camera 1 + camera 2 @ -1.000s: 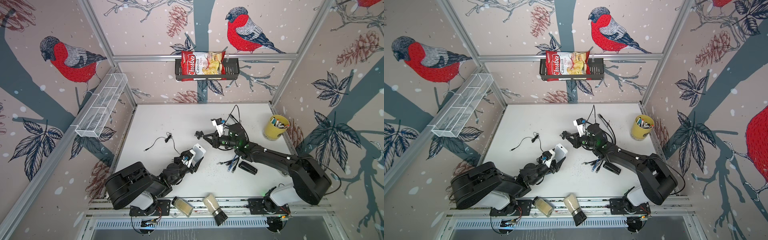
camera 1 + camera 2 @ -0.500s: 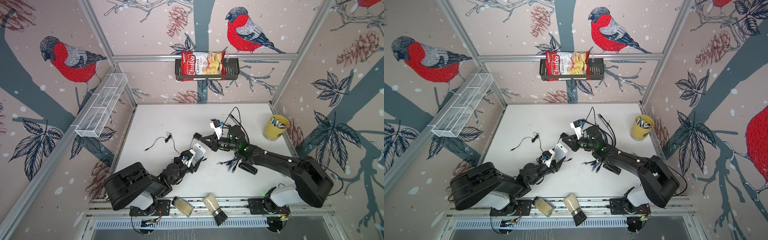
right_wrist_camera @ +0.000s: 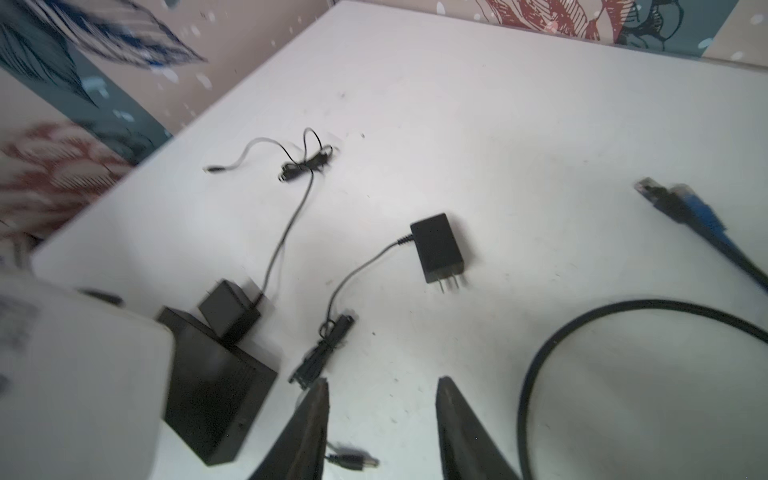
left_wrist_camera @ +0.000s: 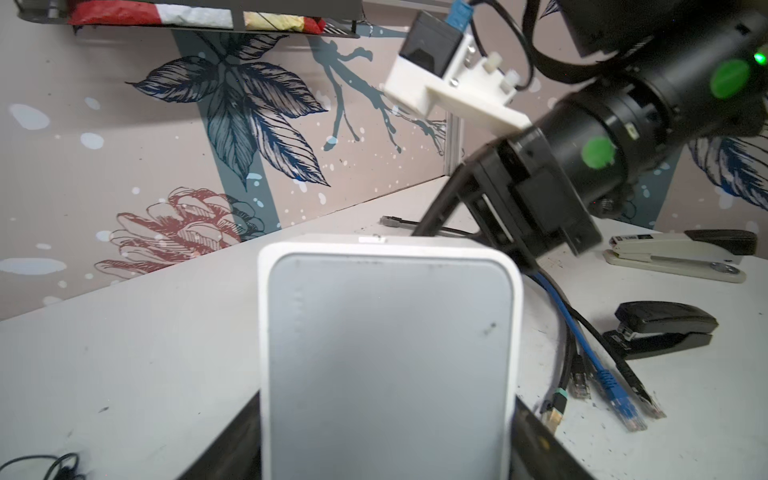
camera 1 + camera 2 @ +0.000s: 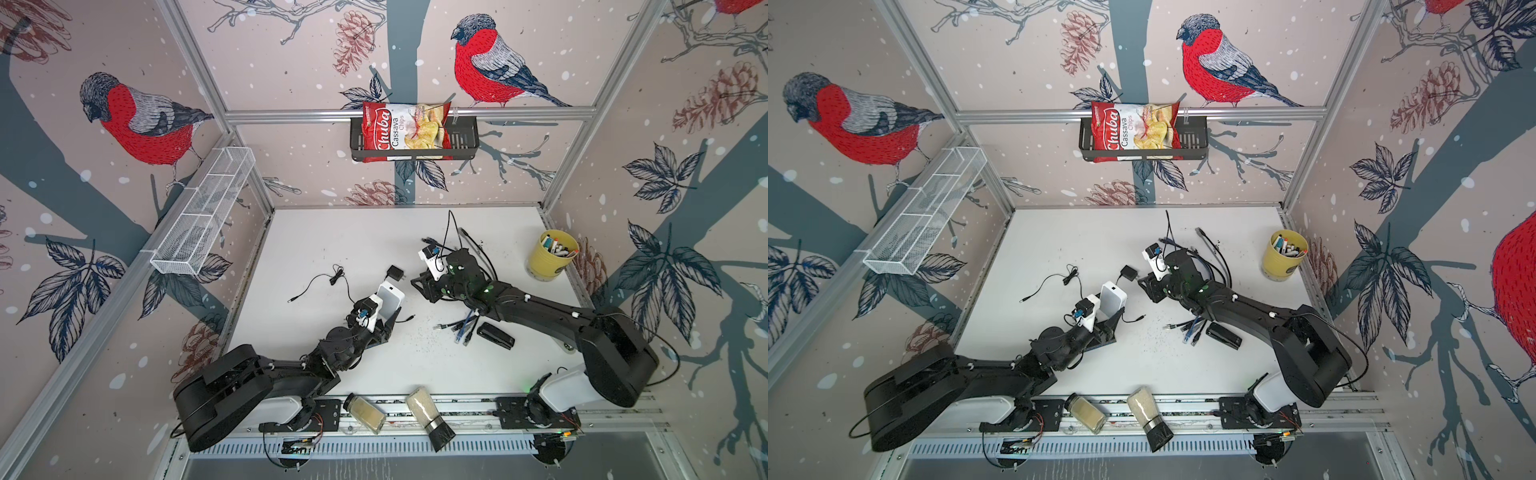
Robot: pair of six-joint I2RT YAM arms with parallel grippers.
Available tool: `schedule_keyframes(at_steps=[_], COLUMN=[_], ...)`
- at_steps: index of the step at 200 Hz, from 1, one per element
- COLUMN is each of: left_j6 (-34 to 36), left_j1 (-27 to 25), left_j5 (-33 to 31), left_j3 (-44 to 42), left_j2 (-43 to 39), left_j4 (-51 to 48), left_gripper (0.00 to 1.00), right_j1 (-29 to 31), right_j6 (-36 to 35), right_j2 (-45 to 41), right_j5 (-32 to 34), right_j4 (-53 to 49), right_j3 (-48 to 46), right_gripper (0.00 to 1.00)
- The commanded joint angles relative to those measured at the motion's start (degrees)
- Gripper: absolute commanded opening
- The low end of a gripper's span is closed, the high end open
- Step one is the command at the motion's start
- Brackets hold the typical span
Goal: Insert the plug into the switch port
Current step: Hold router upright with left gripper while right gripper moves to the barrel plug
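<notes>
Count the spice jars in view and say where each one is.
2. A squat jar of pale powder lies on the front rail. A taller grinder with a black end lies just right of it in both top views. Others could be hidden from these views.

The switch [image 5: 390,298] is white, the power adapter [image 3: 440,248] black. The table [image 5: 332,232] is white with dark specks. One network cable [image 4: 598,370] is blue, a stapler [image 4: 665,328] black, the pen cup [image 5: 546,266] yellow. The chips bag [image 5: 386,133] is red and white in a black basket [image 5: 465,139]. The walls [image 5: 291,62] are pale pink, printed with red-breasted grey birds, dark blue leaves and brown pine cones.
</notes>
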Motion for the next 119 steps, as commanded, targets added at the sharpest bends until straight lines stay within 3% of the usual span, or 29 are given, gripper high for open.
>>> schedule_keyframes(at_steps=[1,29,77,119], left_j6=[-3.6,-6.2,-6.8,-7.3], left_j1=[0.0,0.1,0.2,0.5], left_j5=[-4.4,-7.8,-9.8,-11.5], left_j3=[0.5,0.9,1.5,1.6], left_j2=[-3.9,-10.9,-20.3,-23.4], left_j4=[-6.7,-15.0,-25.3,-28.9], left_gripper=[0.34,0.34,0.34,0.34], right_j1=[1.5,2.6,3.9,4.6], right_j6=[-15.4,-25.6,-47.2,-55.9], right_j2=[-0.5,-1.3,-2.6,2.5], right_j5=[6.9,9.9,6.7,5.9], right_j4=[-2.3,-2.7,-7.1,-18.7], right_j3=[-1.7,-3.2,-5.1,1.5], right_gripper=[0.43,0.43,0.43,0.40])
